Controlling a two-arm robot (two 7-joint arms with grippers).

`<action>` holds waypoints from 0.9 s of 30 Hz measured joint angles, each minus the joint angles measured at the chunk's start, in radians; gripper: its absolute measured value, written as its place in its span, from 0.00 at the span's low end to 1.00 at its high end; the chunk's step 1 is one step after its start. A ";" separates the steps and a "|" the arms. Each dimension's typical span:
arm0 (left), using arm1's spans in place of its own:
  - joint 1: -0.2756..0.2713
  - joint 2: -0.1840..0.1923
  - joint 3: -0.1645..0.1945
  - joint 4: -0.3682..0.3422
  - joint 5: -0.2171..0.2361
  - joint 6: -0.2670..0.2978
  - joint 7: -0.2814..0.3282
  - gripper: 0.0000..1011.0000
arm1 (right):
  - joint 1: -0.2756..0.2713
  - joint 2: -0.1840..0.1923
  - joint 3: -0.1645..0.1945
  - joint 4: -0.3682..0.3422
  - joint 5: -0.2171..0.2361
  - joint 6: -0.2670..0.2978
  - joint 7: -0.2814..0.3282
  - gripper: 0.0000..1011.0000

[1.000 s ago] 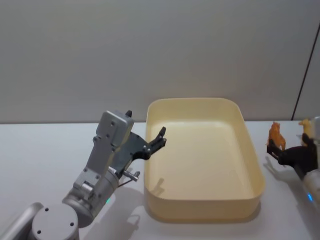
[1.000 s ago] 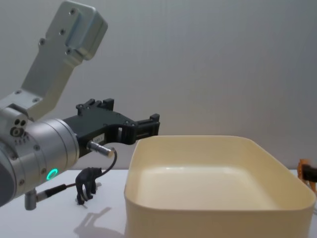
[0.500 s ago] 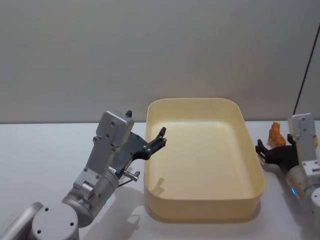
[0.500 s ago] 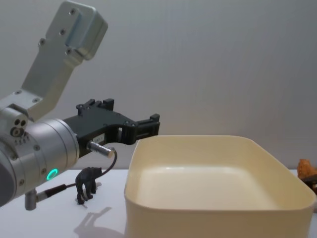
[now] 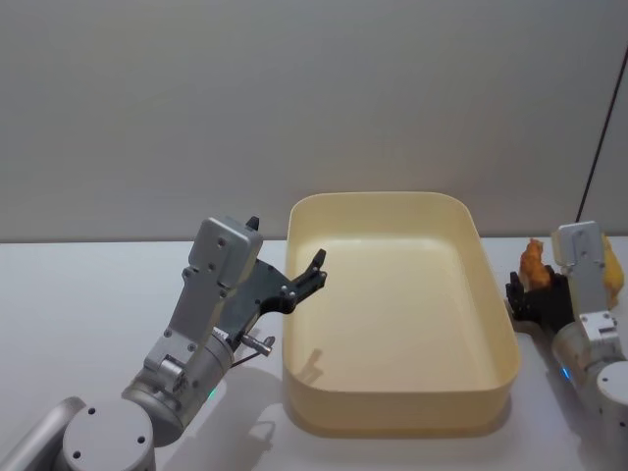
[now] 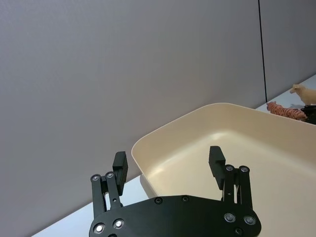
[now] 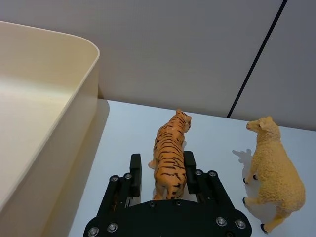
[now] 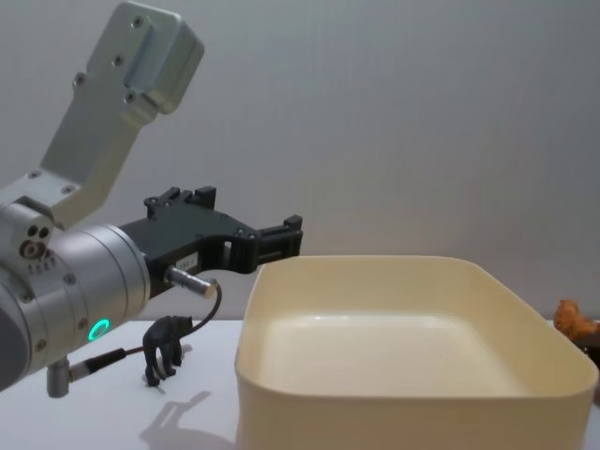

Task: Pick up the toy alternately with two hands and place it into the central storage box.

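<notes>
Swung nearer the box [image 5: 392,417], right gripper [image 7: 163,165] straddles tiger [image 7: 170,148], unclosed; left gripper [image 6: 168,159] gapes.

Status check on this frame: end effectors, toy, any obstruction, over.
Left end effector open, hovering at the storage box rim. Right end effector open astride the tiger toy, beside the box. Sheep toy close by, apart.

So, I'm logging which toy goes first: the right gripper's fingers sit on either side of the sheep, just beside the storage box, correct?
Not quite. The right gripper has its fingers on either side of the tiger, just beside the storage box, as the right wrist view shows. The sheep stands free nearby. The left gripper hangs open at the box's other side.
</notes>
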 joint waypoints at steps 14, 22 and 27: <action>0.000 0.000 0.000 0.000 0.000 0.000 0.000 0.99 | -0.071 0.027 0.015 -0.099 0.007 -0.001 -0.031 0.29; 0.000 0.000 0.000 0.000 0.000 0.000 0.000 0.99 | -0.156 0.068 0.038 -0.229 0.007 -0.023 -0.049 0.29; 0.000 0.000 0.000 0.000 0.000 0.000 0.000 0.99 | -0.200 0.093 0.052 -0.309 0.010 -0.034 -0.028 0.29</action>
